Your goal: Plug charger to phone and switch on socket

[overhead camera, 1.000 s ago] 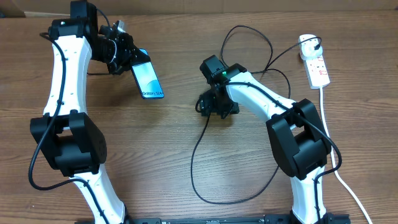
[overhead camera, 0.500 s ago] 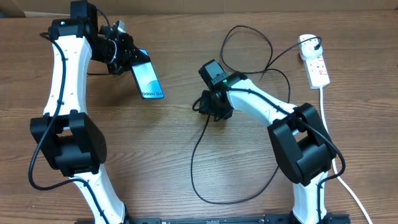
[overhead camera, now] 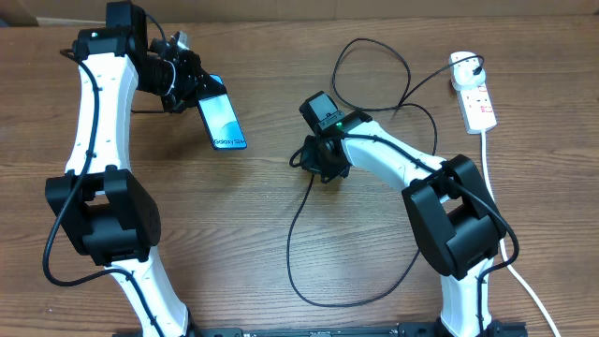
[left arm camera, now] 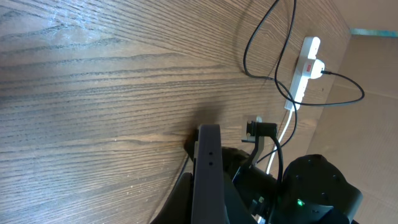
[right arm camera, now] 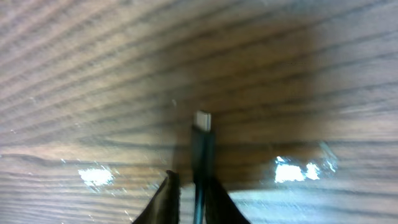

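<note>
My left gripper [overhead camera: 192, 91] is shut on the phone [overhead camera: 223, 123] and holds it tilted above the table at the back left, its blue screen facing up. In the left wrist view the phone [left arm camera: 208, 168] shows edge-on between my dark fingers [left arm camera: 180, 208]. My right gripper [overhead camera: 315, 161] is low on the table centre, closed round the charger [overhead camera: 298, 211]. The right wrist view shows the black connector [right arm camera: 202, 146] with its metal tip sticking out ahead of the fingers [right arm camera: 166, 193]. The white socket [overhead camera: 477, 98] lies at the back right.
The black charger cable loops widely across the table's middle and front [overhead camera: 323, 301] and back toward the socket's plug [overhead camera: 463, 64]. A thick white cord [overhead camera: 501, 234] runs from the socket down the right edge. The socket [left arm camera: 303, 62] also shows in the left wrist view.
My right gripper's jaws have closed in on the charger's connector after a small shift to the left. The left arm and the phone have stayed still.
</note>
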